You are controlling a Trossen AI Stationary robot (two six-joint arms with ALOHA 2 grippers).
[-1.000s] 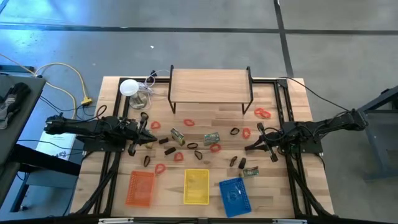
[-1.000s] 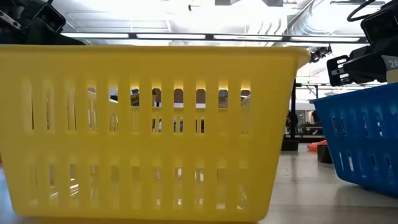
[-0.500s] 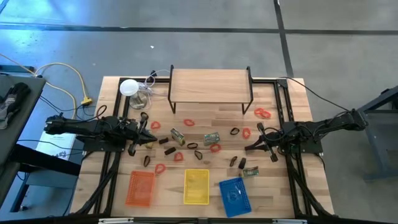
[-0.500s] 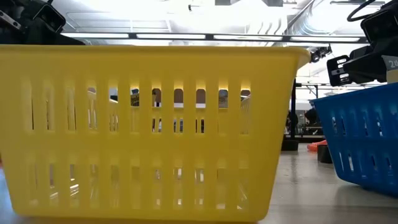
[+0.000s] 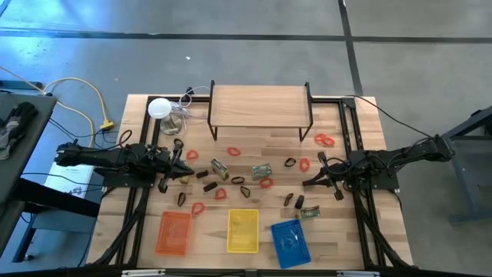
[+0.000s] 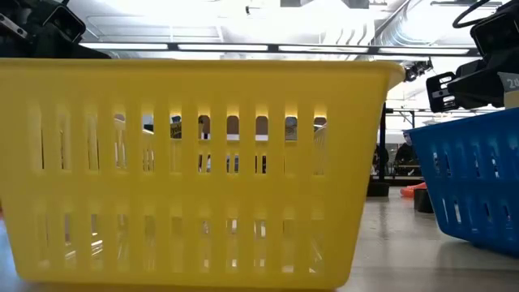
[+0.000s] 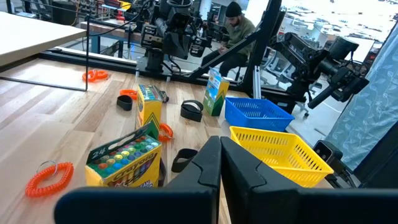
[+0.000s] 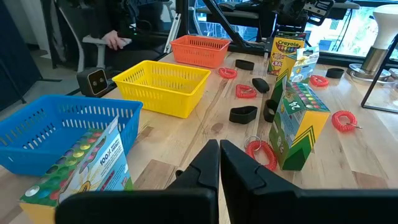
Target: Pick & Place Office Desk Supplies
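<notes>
**Risk: clutter and toppling at first pick**

Clutter is the main hazard; supplies lie packed mid-table, so a neighbour could be knocked when one is approached; upright crayon boxes [image 8: 297, 121] could be toppled by a fingertip; thin red coil loops [image 7: 48, 178] may slip from a pinch. Left gripper [image 7: 219, 163] and right gripper [image 8: 218, 163] are both clenched, nothing held, parked at the table's sides. Crayon boxes are green-yellow cardboard; black bands [image 8: 243, 114] are small rings, probably soft. Orange basket [image 5: 174, 232], yellow basket [image 5: 243, 230] and blue basket [image 5: 289, 242] sit along the near edge, seemingly unfilled.
</notes>
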